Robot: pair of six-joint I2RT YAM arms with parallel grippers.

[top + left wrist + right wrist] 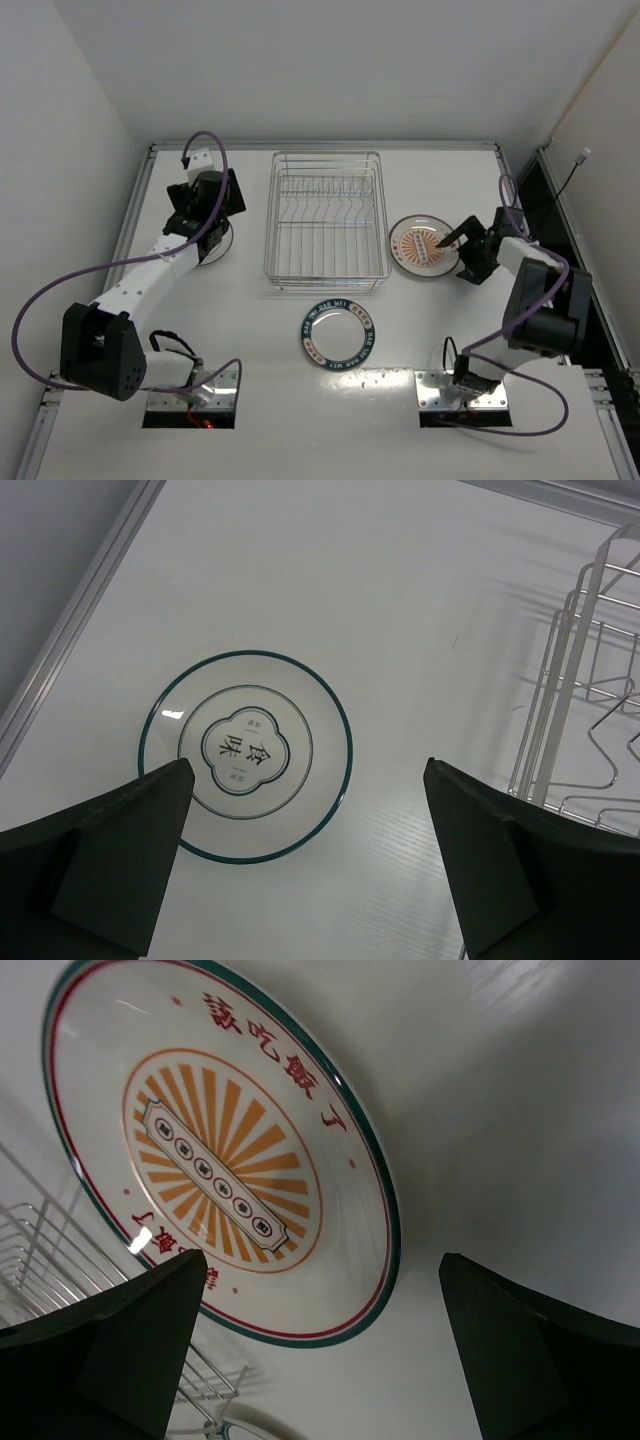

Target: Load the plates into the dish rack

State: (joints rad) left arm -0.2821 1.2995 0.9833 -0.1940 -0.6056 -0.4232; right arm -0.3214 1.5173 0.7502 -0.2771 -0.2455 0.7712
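Note:
The silver wire dish rack (pixel 327 220) stands empty at the table's middle back. The white plate with an orange centre (pixel 422 246) lies flat right of the rack. My right gripper (pixel 468 243) hovers over its right edge, open; the wrist view shows the plate (pixel 220 1150) ahead of the spread gripper (pixel 322 1260). A pale plate with a thin teal rim (pixel 245 755) lies flat left of the rack, mostly hidden in the top view under my open left gripper (pixel 205 218). The plate with a dark teal lettered rim (pixel 338 337) lies in front of the rack.
A raised table rim (pixel 135 215) runs along the left side and the back. The rack's wire wall (pixel 575 690) stands just right of the left gripper. The rack's corner (pixel 50 1250) shows left of the right gripper. Arm bases sit at the near edge.

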